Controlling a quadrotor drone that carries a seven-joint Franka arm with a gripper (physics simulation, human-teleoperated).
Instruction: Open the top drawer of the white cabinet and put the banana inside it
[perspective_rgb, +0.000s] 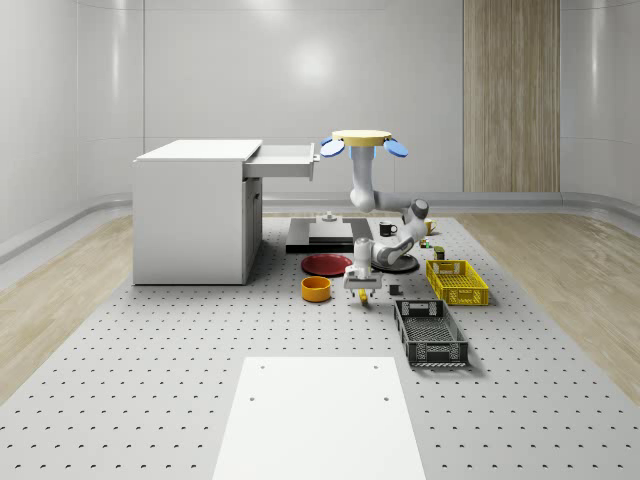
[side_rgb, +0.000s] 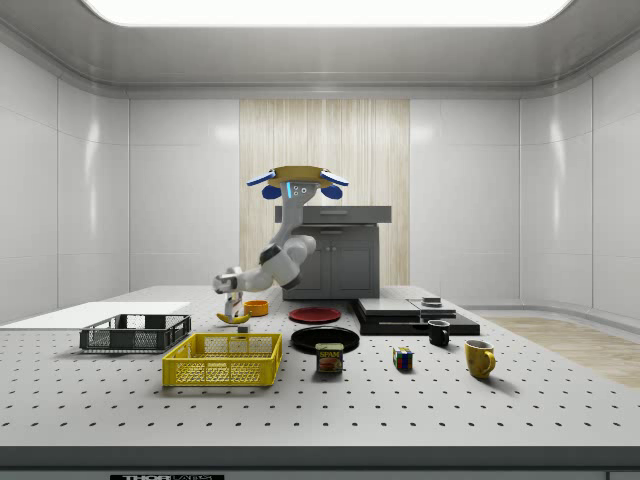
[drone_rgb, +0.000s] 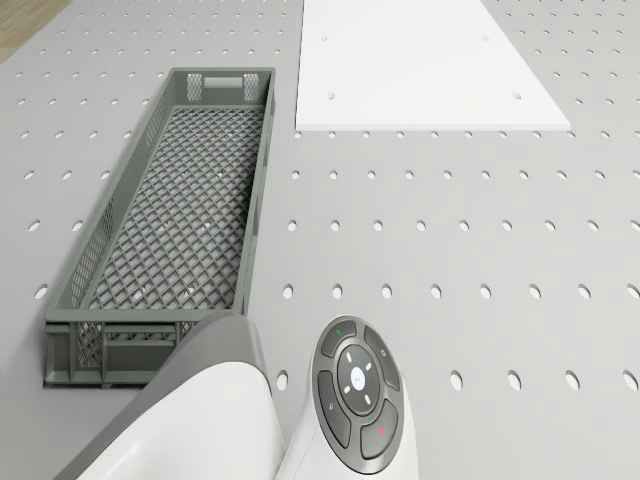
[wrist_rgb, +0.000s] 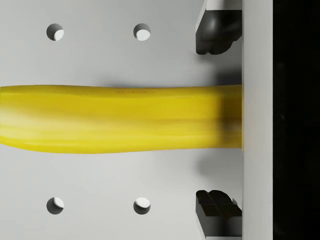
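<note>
The banana lies on the perforated table, and in the whole-scene view the banana sits just right of an orange bowl. My gripper is open and straddles it, one fingertip on each side with a gap to the fruit. The arm reaches down from the drone, which hovers to the right of the white cabinet, level with the drawer. The cabinet's top drawer stands pulled out. In the side view the gripper points down over the banana.
Around the banana are an orange bowl, a red plate, a black plate, a yellow basket and a grey basket. A black platform lies beside the cabinet. A white sheet covers the near table.
</note>
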